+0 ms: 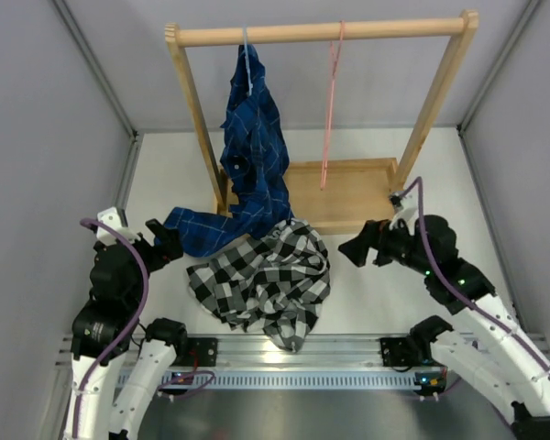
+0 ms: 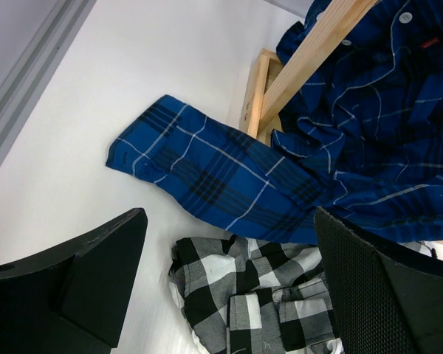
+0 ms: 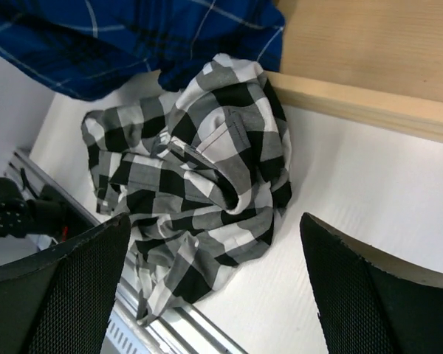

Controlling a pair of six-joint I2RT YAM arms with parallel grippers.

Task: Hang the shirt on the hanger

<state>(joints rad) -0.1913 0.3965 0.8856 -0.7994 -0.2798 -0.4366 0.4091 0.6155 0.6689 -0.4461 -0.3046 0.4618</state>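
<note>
Shirt (image 1: 266, 280) black-white checked; hanger (image 1: 330, 110) pink.

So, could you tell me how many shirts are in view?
2: the blue plaid shirt hangs from the wooden rail, its sleeve on the table; the checked shirt lies crumpled in front.

White table (image 1: 371, 302) bearing a crumpled black-and-white checked shirt (image 1: 261, 280), the trailing sleeve (image 1: 206, 229) of a blue plaid shirt (image 1: 252, 147), and a wooden rack base (image 1: 348, 192).
</note>
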